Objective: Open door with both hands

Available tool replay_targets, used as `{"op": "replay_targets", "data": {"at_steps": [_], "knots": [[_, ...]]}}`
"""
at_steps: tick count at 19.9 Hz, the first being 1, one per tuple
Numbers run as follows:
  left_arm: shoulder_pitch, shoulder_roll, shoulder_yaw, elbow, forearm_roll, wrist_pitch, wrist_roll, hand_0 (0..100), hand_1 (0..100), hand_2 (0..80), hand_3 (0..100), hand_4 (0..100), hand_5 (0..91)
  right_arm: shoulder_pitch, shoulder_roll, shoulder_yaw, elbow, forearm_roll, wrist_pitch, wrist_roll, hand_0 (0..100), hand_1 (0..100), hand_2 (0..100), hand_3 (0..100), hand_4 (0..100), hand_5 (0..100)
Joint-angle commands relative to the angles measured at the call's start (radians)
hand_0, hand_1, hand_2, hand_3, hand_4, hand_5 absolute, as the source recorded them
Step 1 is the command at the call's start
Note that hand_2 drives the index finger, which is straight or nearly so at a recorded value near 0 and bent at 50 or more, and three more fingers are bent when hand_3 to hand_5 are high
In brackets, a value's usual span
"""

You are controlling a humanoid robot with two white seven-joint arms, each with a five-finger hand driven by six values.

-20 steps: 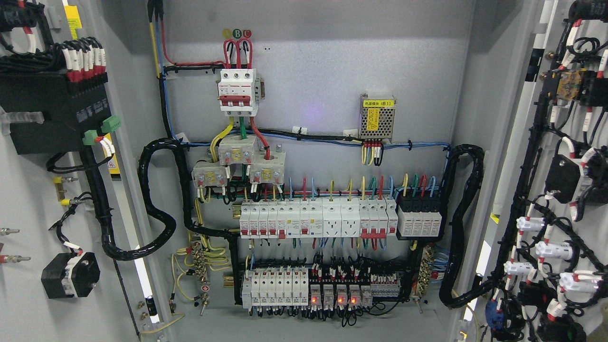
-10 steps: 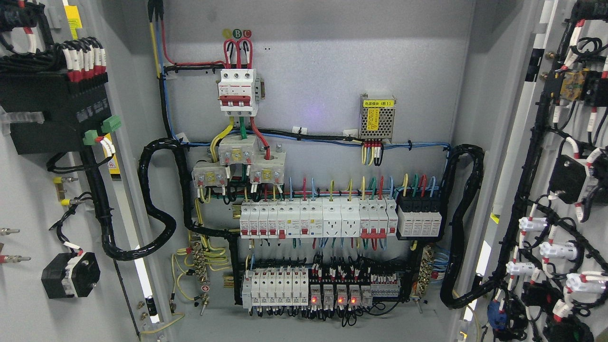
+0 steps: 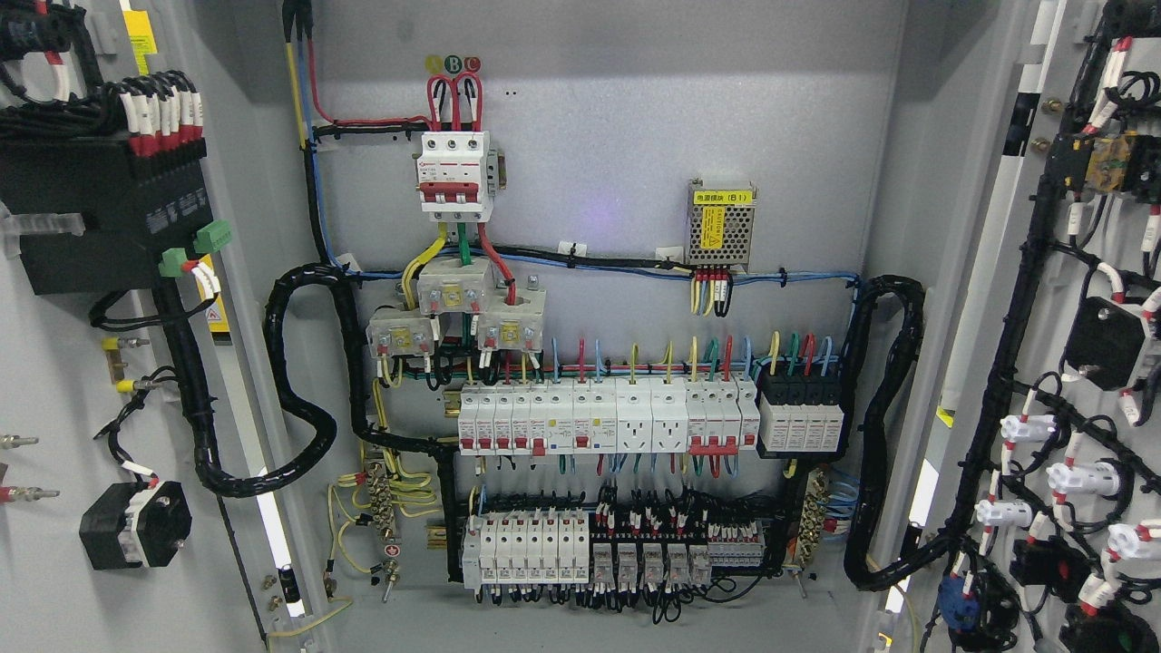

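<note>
Both doors look swung wide already, left door (image 3: 54,381) at the cabinet's left edge, right door (image 3: 1070,345) at its right, wiring panel (image 3: 599,272) exposed between. No robot hands in shot, so can't tell what the fingers are doing. I'd say the opening step is still under way; next is probably just swinging the doors further open.

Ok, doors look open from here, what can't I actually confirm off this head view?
- Both hands: not in the head view, so grip or contact is unknown.
- Left door: cut by the left edge; outer face and handle unseen.
- Right door: cut by the right edge; handle unseen.
- Power supply label: print too small to read.
- Lower relays: bases partly hidden behind black wiring.
</note>
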Motion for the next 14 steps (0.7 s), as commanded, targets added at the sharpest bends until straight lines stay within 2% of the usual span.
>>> {"op": "replay_targets", "data": {"at_steps": [1,4,8,11,14], "knots": [[0.001,0.021,0.136,0.043,0.038,0.027,-0.007,12,56,0.0,0,0,0.0,0.017,0.048,-0.098,0.0,-0.004,-0.006,0.0,0,50,4,0,0,0],[0.002,0.037,0.174,0.064,0.073,0.07,-0.028,12,56,0.0,0,0,0.0,0.016,0.07,-0.124,0.0,-0.006,-0.002,0.0,0,50,4,0,0,0],[0.001,0.067,0.211,0.099,0.203,0.162,-0.056,12,56,0.0,0,0,0.0,0.016,0.073,-0.137,0.0,-0.036,0.004,0.0,0,50,4,0,0,0],[-0.001,0.119,0.225,0.142,0.234,0.172,-0.059,12,56,0.0,0,0,0.0,0.014,0.077,-0.155,0.001,-0.073,0.007,0.0,0,50,4,0,0,0],[-0.002,0.175,0.252,0.172,0.3,0.175,-0.068,12,56,0.0,0,0,0.0,0.012,0.077,-0.175,0.008,-0.092,0.008,0.0,0,50,4,0,0,0]]}}
